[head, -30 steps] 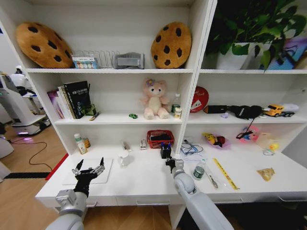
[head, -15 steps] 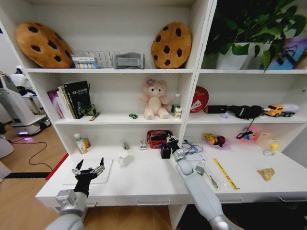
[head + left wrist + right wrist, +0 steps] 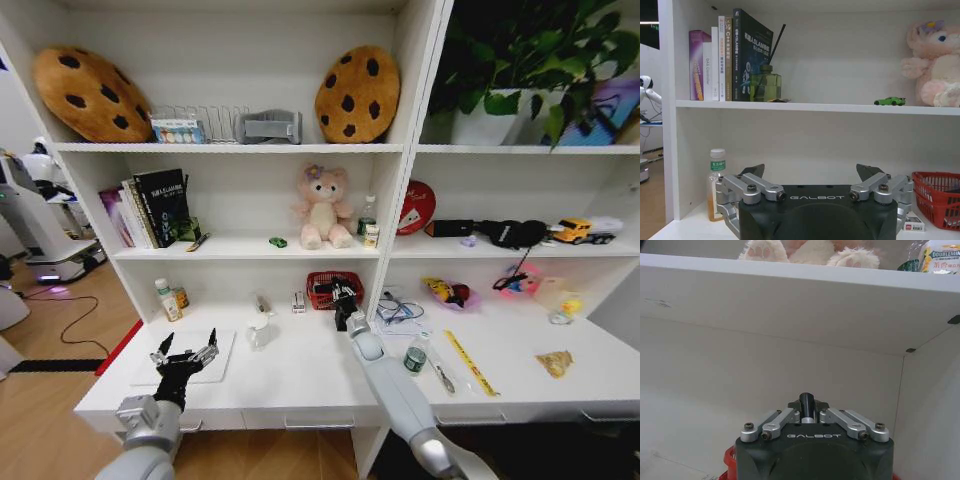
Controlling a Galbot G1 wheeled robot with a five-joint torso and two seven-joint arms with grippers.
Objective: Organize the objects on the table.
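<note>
Waiting at about seven o'clock near the front edge of the long white counter (image 3: 300, 385), the left gripper (image 3: 184, 352) hovers over the flat white board (image 3: 140, 372) with its fingers (image 3: 751, 172) spread wide and empty. The right gripper (image 3: 342, 297) reaches deep toward twelve o'clock, poised over the black pen holder in front of the red mesh plastic basket (image 3: 322, 290) against the back wall, fingers pinched on a slim dark pen-like object (image 3: 807, 405). I judge the step in hand to be dropping that item into the pen holder; the next move calls for lowering a little and parting the fingers.

Room is tight there: the white shelf board (image 3: 790, 285) hangs just above, and the upright divider panel (image 3: 392, 250) stands just beside at one o'clock. At three o'clock, well apart, the small green-labelled can (image 3: 415, 359) and long yellow ruler (image 3: 468, 362) lie on open counter.
</note>
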